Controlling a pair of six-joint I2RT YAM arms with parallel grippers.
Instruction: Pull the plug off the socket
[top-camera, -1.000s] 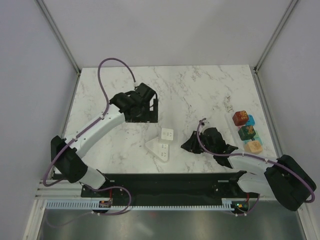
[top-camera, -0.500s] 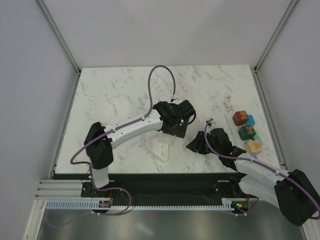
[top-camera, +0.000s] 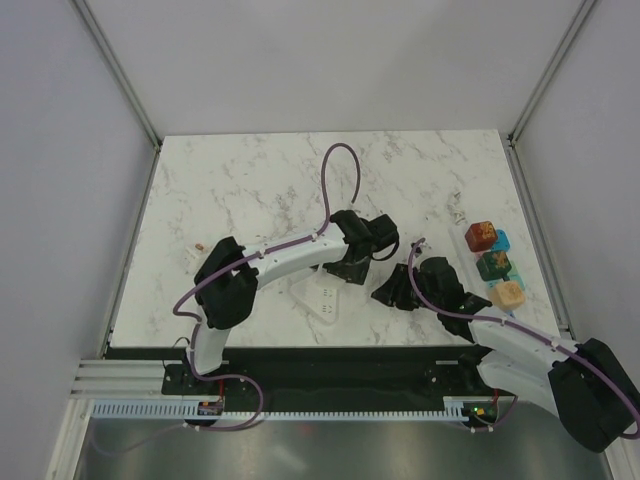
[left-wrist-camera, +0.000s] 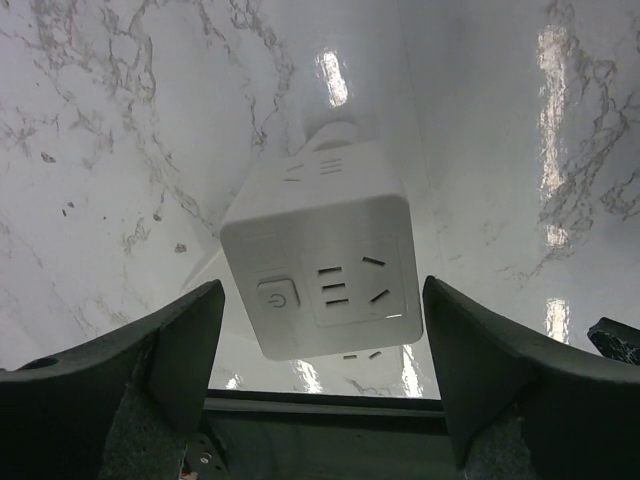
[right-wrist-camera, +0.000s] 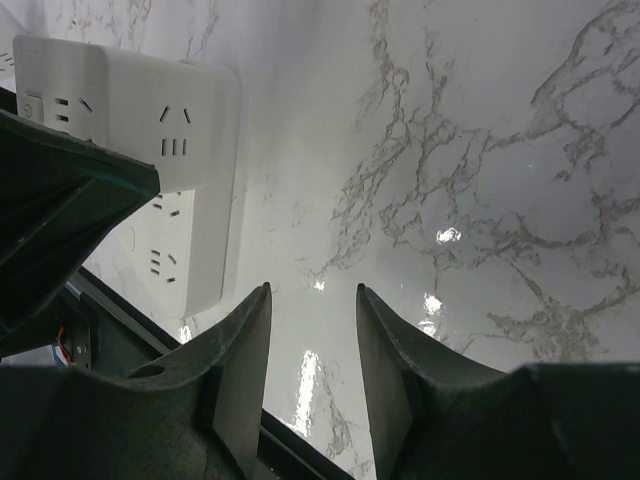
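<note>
Fingers (left-wrist-camera: 175, 350) of the left gripper (left-wrist-camera: 318, 295) are standing spread wide, flanking the white cube plug (left-wrist-camera: 325, 265) with a gap showing on each side; neither is touching it. Plug is sitting on the white socket strip (top-camera: 322, 300), near the front edge of the marble table (top-camera: 230, 190), its button face pointing up at the wrist camera. Right gripper (right-wrist-camera: 312, 300) is hovering just beside the strip over bare marble, fingers (right-wrist-camera: 240, 370) parted partway and pinching nothing. Coloured blocks (top-camera: 493, 262) are lying well apart, to the right.
</note>
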